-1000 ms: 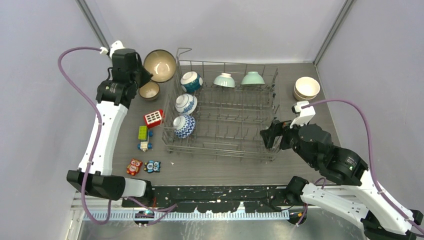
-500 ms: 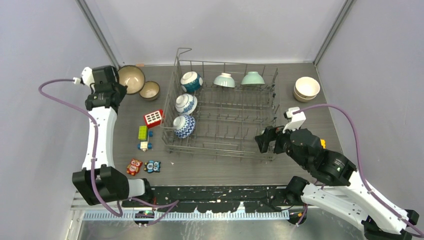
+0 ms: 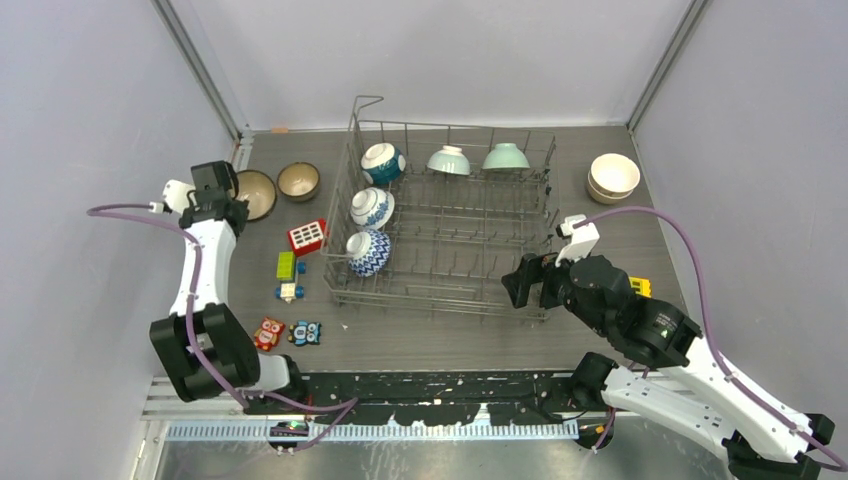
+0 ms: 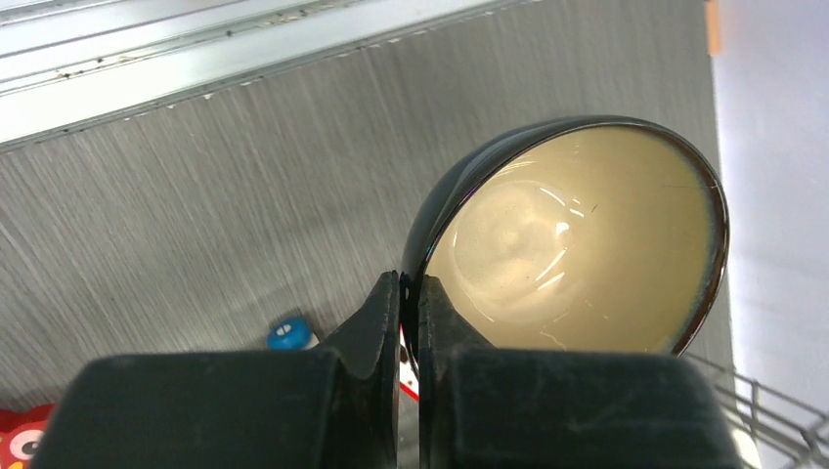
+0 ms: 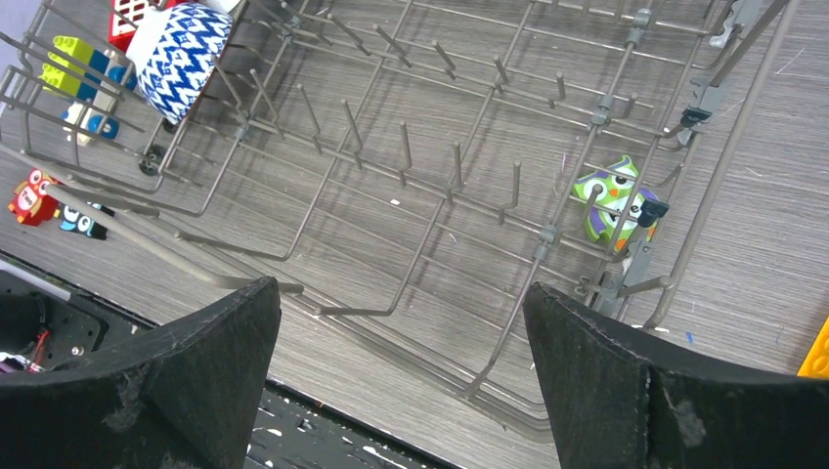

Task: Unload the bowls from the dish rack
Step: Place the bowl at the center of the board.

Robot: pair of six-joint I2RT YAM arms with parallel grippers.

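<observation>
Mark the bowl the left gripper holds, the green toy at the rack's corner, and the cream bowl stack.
held bowl (image 4: 577, 244): left wrist view, cream inner wall.
green toy (image 5: 603, 191): right wrist view, its body.
cream bowl stack (image 3: 613, 170): top view, top bowl's inside.

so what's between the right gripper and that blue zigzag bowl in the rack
Only bare tines of the dish rack; no other bowl. The right wrist view shows it, from the right gripper across to the blue zigzag bowl.

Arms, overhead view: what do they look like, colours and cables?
The left arm and right arm have white links with black joints. A purple cable runs along each to a white wrist camera. Each end effector has black fingers.
</observation>
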